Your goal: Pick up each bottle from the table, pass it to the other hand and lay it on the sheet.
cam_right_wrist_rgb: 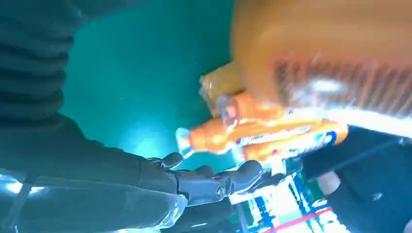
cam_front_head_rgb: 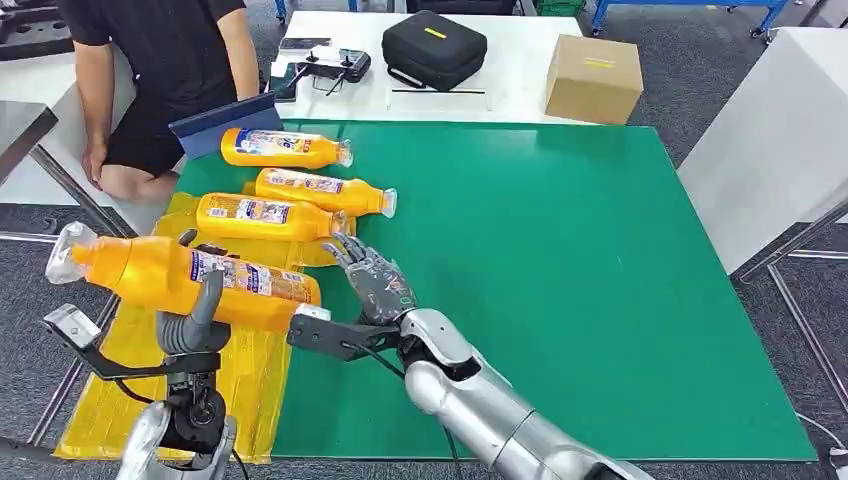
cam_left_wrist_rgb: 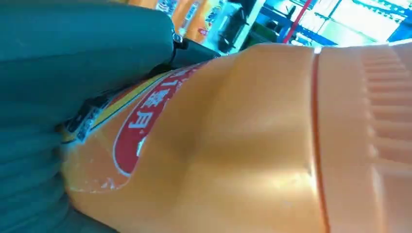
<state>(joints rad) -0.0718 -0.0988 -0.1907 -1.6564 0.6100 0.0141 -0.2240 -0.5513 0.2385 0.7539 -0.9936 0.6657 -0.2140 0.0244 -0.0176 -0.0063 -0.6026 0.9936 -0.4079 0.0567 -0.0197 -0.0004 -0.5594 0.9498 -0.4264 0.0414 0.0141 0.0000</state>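
1. Handover looks finished: the left hand has the bottle and the right hand is apart from it. I judge the step in hand to be the laying-down on the sheet.
2. Bottle hangs in the air over the sheet's near part, roughly level, cap toward the robot's left, base toward the right hand.
3. Left hand is wrapped round the bottle's middle from below, thumb up across the label; the left wrist view shows the orange body pressed close against the hand's grey cover.
4. Right hand holds nothing. Its fingers are stretched out and apart over the green mat, just beside the bottle's base and near the closest of the laid bottles.
5. Three bottles already lie at the sheet's far end, caps to the right.
6. Next move, as I see it: lower the bottle onto bare sheet nearer than those three, then let the fingers go.
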